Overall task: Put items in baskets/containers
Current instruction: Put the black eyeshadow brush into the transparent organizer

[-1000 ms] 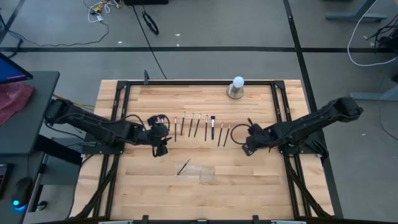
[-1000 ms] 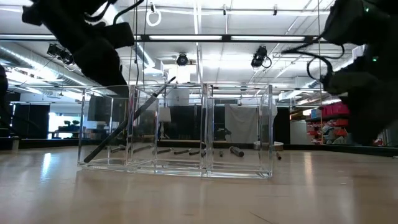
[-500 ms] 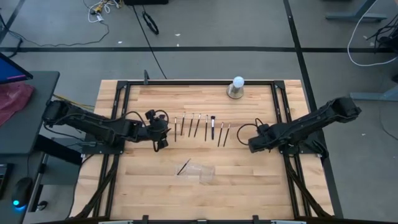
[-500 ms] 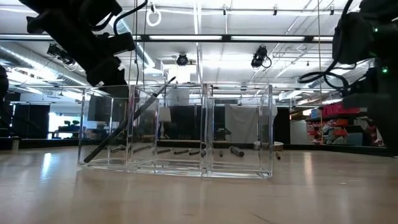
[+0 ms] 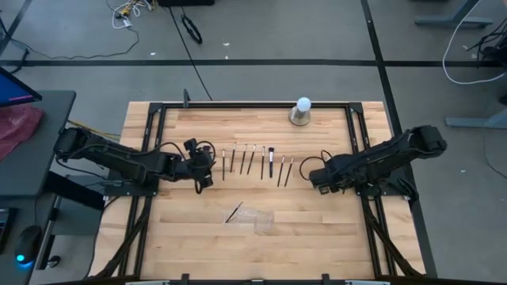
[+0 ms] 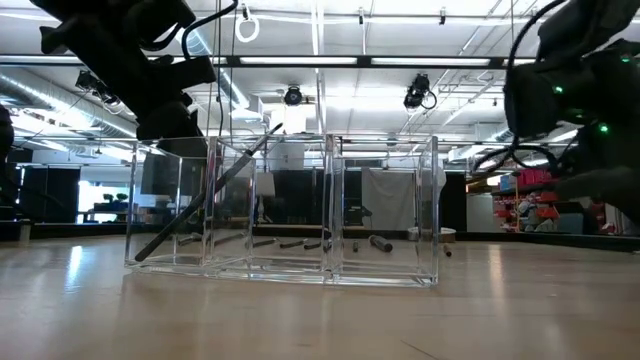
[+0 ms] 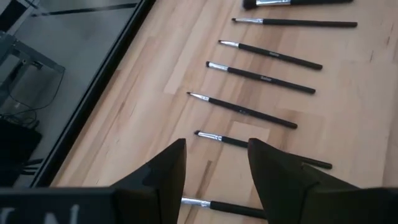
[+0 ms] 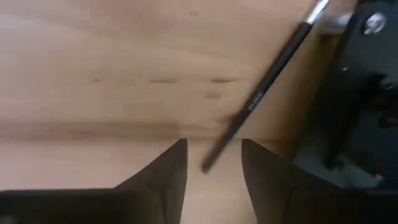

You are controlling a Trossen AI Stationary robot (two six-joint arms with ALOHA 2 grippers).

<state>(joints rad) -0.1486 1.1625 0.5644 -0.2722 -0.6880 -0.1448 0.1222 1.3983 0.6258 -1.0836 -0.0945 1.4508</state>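
Right gripper [image 8: 213, 163] over one brush

A slim dark makeup brush [image 8: 264, 92] lies diagonally on the wooden table [image 8: 93, 74], its handle end between the parted fingers [image 8: 166, 177].

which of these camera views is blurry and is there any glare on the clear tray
Right wrist view: soft all over, the brush between the right gripper fingers smeared. Left wrist view: sharp on the row of brushes. Low view: ceiling lights reflect in the clear tray walls. High view: even light, tray barely visible.

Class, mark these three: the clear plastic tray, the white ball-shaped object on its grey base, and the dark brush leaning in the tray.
Clear plastic tray [image 6: 385, 210]: low view, right compartment wall.
White ball-shaped object [image 5: 303, 104]: high view, ball top.
Dark brush [image 6: 205, 202]: low view, mid-handle.
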